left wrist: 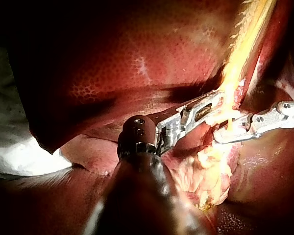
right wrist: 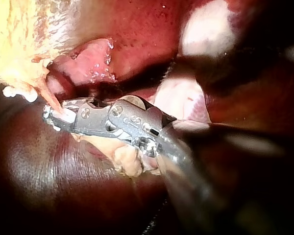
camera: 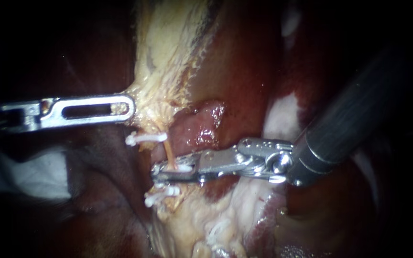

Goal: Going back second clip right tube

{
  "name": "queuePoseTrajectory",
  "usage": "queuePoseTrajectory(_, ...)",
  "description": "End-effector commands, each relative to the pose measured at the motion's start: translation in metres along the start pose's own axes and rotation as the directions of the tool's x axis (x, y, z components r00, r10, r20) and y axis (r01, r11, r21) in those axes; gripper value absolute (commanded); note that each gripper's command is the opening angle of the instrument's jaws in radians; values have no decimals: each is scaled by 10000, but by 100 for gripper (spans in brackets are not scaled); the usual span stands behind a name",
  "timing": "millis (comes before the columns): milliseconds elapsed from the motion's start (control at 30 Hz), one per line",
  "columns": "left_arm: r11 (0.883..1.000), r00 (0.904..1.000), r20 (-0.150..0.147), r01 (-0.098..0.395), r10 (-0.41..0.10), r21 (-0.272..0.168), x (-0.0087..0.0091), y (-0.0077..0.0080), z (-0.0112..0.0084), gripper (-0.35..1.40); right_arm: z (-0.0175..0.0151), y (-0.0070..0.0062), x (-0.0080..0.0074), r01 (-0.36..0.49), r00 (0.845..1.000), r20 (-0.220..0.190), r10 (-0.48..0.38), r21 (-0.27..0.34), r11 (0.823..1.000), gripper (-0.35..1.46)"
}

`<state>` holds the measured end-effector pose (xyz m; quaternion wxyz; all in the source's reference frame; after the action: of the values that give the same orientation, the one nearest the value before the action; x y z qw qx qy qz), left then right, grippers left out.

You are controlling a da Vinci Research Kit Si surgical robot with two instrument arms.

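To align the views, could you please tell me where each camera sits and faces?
Endoscope: close over the tissue, facing the tube; left instrument and right instrument enter from opposite sides.
Left wrist: on the left arm, looking along its own shaft.
Right wrist: on the right arm, looking along its own shaft.
Shared: right instrument at the tube.

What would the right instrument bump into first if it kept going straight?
The thin orange tube; the right instrument already reaches it. Beyond, probably dark liver, depth unclear.
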<state>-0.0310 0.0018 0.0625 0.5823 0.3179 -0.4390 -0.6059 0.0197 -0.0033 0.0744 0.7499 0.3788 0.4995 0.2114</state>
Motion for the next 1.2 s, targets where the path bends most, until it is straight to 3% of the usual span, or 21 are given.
queuePoseTrajectory(33,10000,10000,3,0,0,-3,0,0,0,-35,0,0,0,0,10000,-2,0,0,10000,-35)
queuePoseTrajectory(167,10000,10000,6,1,-1,-5,0,-1,0,-35,1,1,1,-3,10000,-4,3,-6,10000,-35)
queuePoseTrajectory(333,10000,10000,11,3,-3,-10,1,-3,0,-35,11,5,5,534,9982,-286,-536,-66,9986,41)
queuePoseTrajectory(400,10000,10000,15,4,-4,-14,2,-4,-1,-35,14,6,7,714,9966,-406,-719,-135,9974,48)
queuePoseTrajectory(667,10000,10000,23,7,-7,-22,3,-7,-1,-35,13,20,7,1880,9794,-546,-1944,-1052,9765,60)
queuePoseTrajectory(833,10000,10000,24,7,-7,-22,4,-7,-1,-35,4,26,5,1967,9776,-533,-2035,-1118,9741,60)
queuePoseTrajectory(967,10000,10000,20,5,-5,-19,4,-7,-2,-35,-2,23,5,1957,9778,-537,-2026,-1117,9743,60)
queuePoseTrajectory(1200,10000,10000,-1,-3,3,-2,4,-5,-7,-35,-40,3,7,2386,9688,-479,-2431,-846,9674,60)
